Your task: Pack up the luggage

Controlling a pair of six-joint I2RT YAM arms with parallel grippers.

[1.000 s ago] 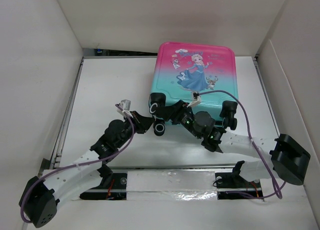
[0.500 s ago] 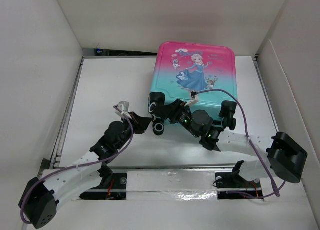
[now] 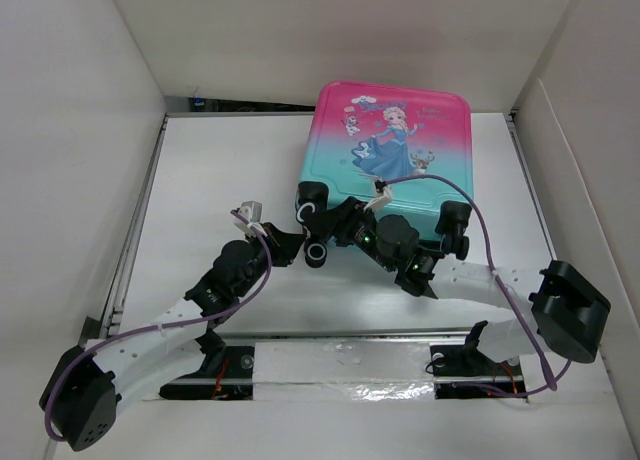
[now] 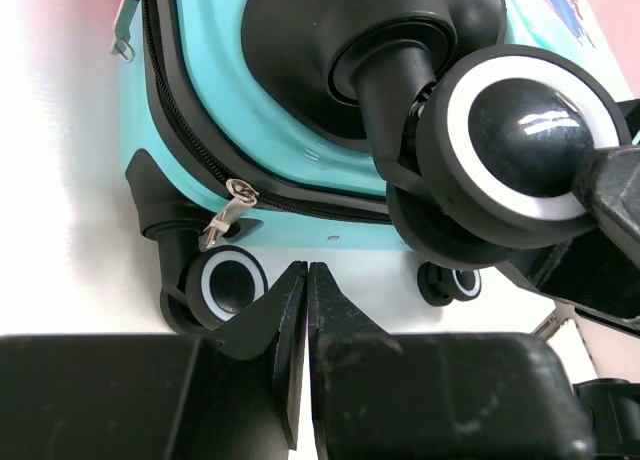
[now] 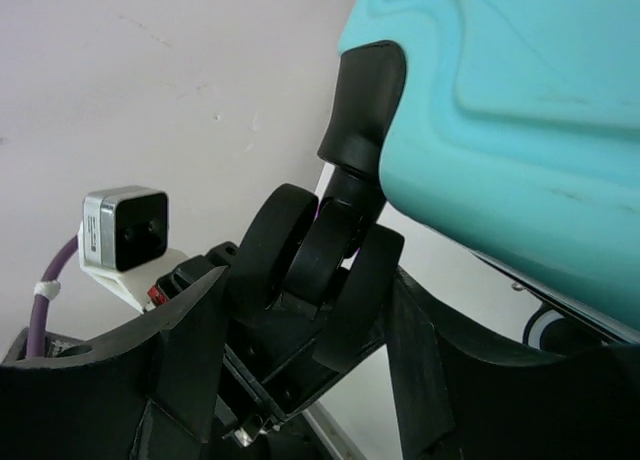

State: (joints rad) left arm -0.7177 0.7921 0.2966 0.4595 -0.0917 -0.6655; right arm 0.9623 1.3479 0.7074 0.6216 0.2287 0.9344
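Gripping a Caster at the Luggage's Near Left Corner

Open white table [image 3: 220,170] fills the left half of the overhead view, from the left wall [image 3: 70,180] across to the luggage's left edge. The left arm [image 3: 180,310] reaches in over it from the lower left. The left gripper [image 4: 297,275] has its fingers pressed flat together, clenched on nothing. Its tip is just short of the lower left corner of the luggage [image 3: 395,150]. Its wrist view shows the black zipper [image 4: 190,140] run closed along the teal seam, with a silver zipper pull [image 4: 225,210] hanging from it.

Just right of that tip, the right gripper [image 5: 305,285] straddles a black twin-disc caster wheel [image 5: 300,235] at the same corner. Its fingers lie against both outer faces of the wheel, grasping it.

The luggage lies flat and closed in the upper centre-right, printed shell up. The shell is pink toward the top of the frame and fades to teal toward the arms, with the wheels along its lower edge. The print shows a cartoon princess in a blue dress with small figures beside her; the lettering above her is too small to read. The far edge sits close to the back wall [image 3: 330,30]. A narrower strip of open table runs between the right edge and the right wall [image 3: 590,180]. A band of table lies below the wheels toward the bottom of the frame.
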